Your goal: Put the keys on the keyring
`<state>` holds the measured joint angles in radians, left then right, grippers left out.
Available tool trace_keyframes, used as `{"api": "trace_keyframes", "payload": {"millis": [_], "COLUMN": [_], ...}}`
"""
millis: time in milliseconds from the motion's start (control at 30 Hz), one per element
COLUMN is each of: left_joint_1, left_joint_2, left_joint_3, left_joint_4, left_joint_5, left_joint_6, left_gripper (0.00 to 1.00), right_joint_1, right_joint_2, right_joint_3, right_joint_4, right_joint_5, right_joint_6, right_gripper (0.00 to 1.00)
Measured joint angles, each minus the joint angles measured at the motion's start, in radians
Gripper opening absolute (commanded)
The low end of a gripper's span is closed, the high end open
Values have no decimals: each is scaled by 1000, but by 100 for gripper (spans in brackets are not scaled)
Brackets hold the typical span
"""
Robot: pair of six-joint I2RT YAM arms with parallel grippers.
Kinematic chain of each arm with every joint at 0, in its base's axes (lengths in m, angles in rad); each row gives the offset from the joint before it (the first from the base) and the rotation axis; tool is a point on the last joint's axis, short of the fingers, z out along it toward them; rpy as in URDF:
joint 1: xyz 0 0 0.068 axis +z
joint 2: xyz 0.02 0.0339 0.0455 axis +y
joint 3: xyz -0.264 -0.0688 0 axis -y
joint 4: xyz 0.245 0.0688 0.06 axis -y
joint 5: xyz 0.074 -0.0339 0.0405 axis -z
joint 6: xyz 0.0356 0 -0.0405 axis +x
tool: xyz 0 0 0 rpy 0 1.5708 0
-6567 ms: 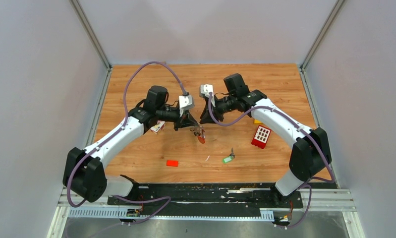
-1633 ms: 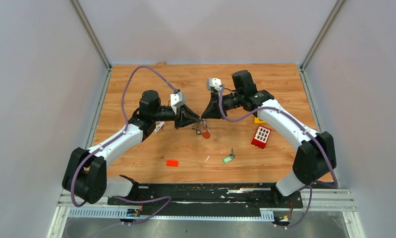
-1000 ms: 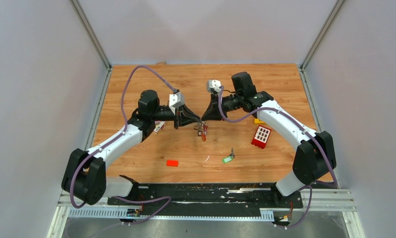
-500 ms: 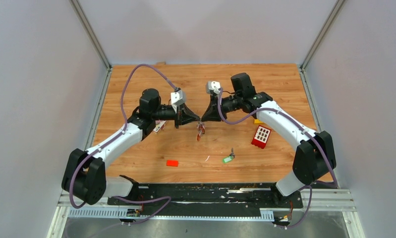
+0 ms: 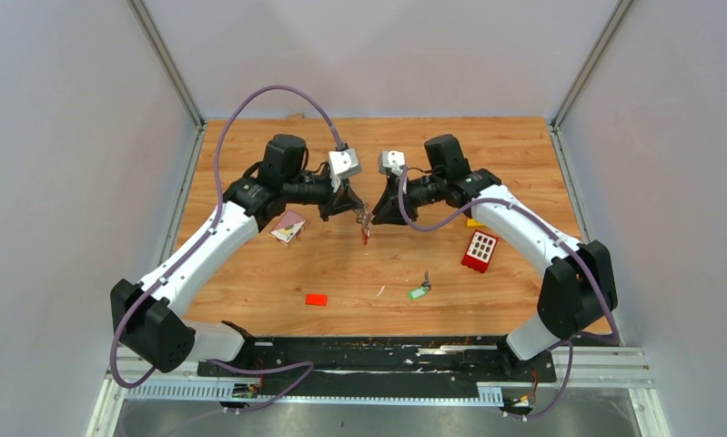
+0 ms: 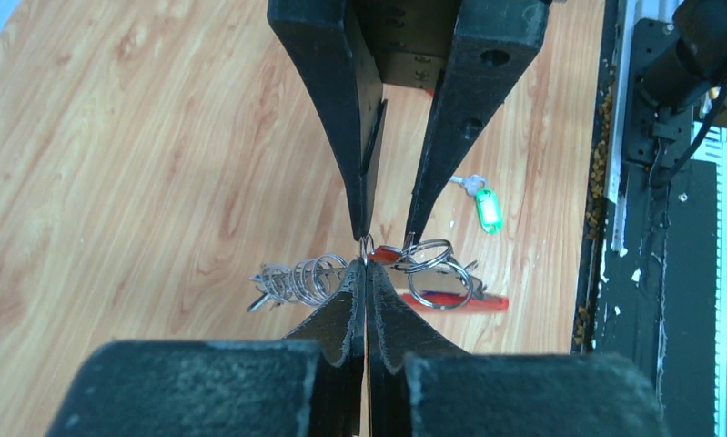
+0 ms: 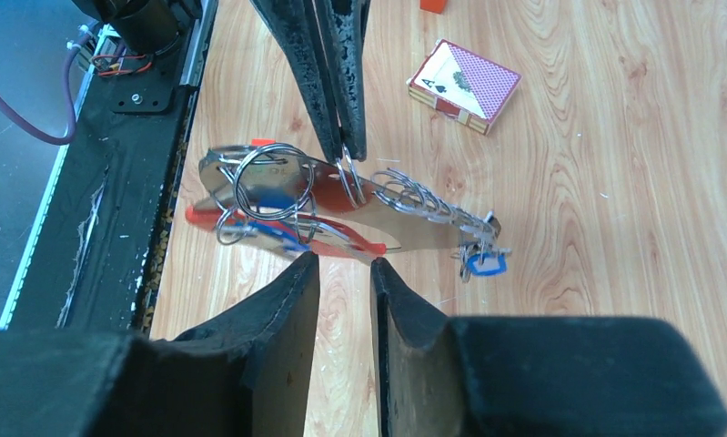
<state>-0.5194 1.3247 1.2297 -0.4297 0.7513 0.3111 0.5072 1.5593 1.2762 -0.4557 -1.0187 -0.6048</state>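
The keyring (image 5: 366,228) hangs between my two grippers above the table's middle. It has a red strap (image 7: 341,238), a coiled grey metal strip (image 7: 423,211), several steel rings and a blue-tagged key (image 7: 484,264). It also shows in the left wrist view (image 6: 441,287). My left gripper (image 6: 366,264) is shut on a small steel ring of the bunch; from above it is just left of the bunch (image 5: 358,211). My right gripper (image 7: 344,262) faces it with jaws a little apart, tips at the red strap, holding nothing. A green-tagged key (image 5: 419,291) lies on the wood to the front right, also seen from the left wrist (image 6: 489,208).
A playing-card box (image 5: 289,228) lies left of the grippers, also in the right wrist view (image 7: 464,86). A red studded brick (image 5: 479,250) and a yellow block (image 5: 473,221) sit under the right arm. A small red block (image 5: 317,299) lies near the front.
My left arm has risen and swung its wrist toward the back, uncovering the card box. The keyring hangs a little higher between the grippers. The right arm has barely moved.
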Motion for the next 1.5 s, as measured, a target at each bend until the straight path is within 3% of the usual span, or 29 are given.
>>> {"api": "trace_keyframes", "payload": {"millis": [433,933,1100,1367,1500], "left_joint_1": [-24,-34,-37,-37,-37], "left_joint_2": [1,-29,-86,-88,-81], "left_joint_3": [90,122,71,-18,-19], "left_joint_4": [-157,-196,-212,-377,-471], "left_joint_5": [-156,-137,-61,58,104], "left_joint_6": [-67,-110,127,724,950], "left_gripper": [0,0,0,0,0], "right_joint_1": [0,0,0,0,0], "right_joint_2": [-49,-105,-108,-123,-146], "right_joint_3": [100,152,152,117,55], "right_joint_4": [-185,-282,-289,-269,-248], "right_joint_5": [21,31,31,32,34], "right_joint_6": [-98,-130,-130,-130,-130], "right_gripper": [28,27,27,27,27]}}
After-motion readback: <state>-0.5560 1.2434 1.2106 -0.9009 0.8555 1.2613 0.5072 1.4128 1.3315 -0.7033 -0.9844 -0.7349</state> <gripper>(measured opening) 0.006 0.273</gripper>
